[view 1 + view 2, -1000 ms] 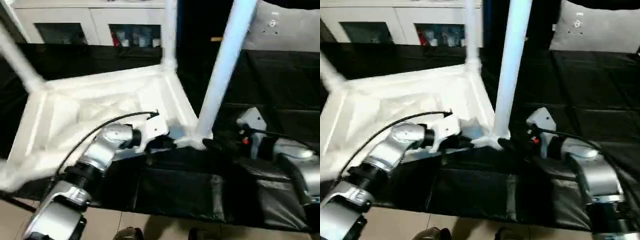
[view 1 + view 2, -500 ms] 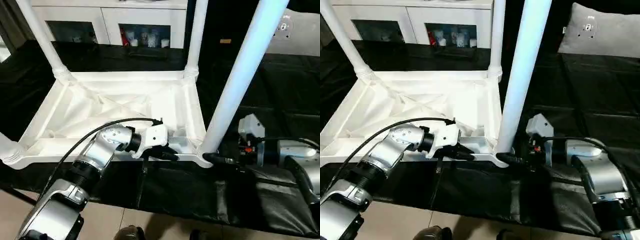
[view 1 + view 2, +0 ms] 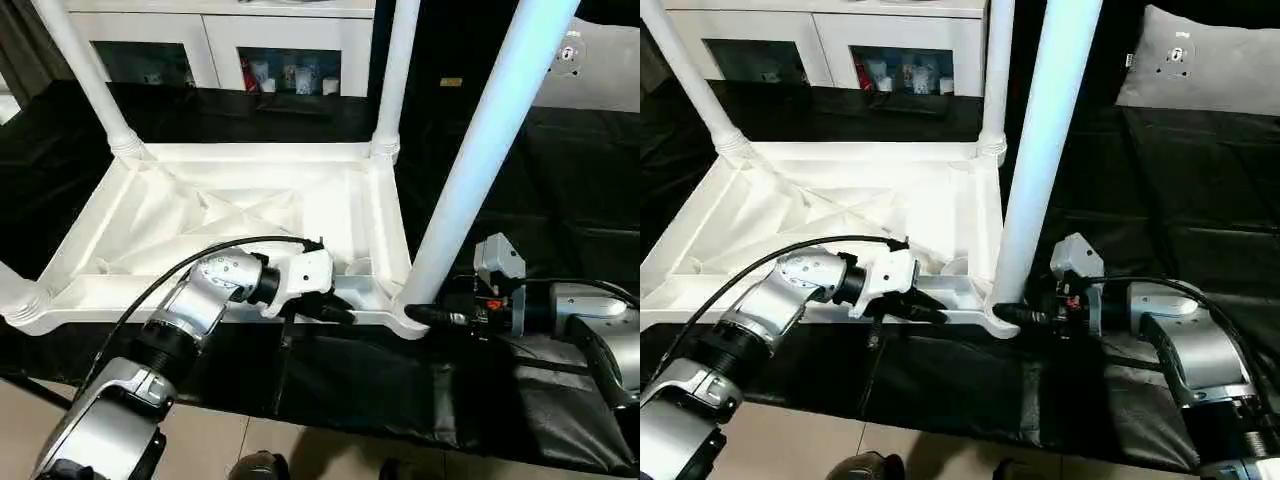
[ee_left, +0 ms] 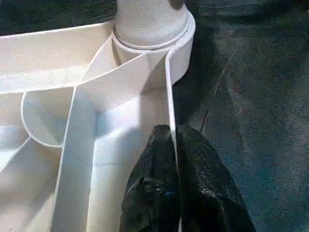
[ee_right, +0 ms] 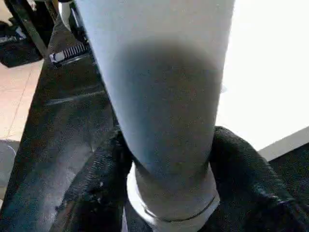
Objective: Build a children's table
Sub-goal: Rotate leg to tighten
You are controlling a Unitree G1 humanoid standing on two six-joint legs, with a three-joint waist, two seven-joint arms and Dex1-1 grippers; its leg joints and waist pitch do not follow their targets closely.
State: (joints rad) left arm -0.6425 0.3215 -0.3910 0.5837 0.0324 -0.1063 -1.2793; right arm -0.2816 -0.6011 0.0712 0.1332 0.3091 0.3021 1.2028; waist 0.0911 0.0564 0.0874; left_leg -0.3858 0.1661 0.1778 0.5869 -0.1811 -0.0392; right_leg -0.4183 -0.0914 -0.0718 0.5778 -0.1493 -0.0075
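The children's table (image 3: 250,200) lies upside down on the black worktable, its white ribbed underside up. Legs stand in its far left (image 3: 85,75), far right (image 3: 395,70) and near right (image 3: 480,150) corner sockets. My left gripper (image 3: 340,312) is shut on the thin near rim (image 4: 169,96) of the top, one finger on each side, close to the near right socket. My right gripper (image 3: 415,315) reaches in from the right at the foot of the near right leg (image 5: 159,96). Its black fingers (image 5: 96,179) press that leg from both sides just above the socket.
A white cabinet (image 3: 290,40) with glass doors stands behind the worktable, and a grey cushion (image 3: 1210,65) lies at the back right. The worktable's front edge runs just below my arms, with tan floor (image 3: 300,445) beyond it. Black cover stretches to the right of the white table.
The head camera has swung and steadied. My right gripper's fingers have closed in around the foot of the near right leg. The left gripper keeps its hold on the rim.
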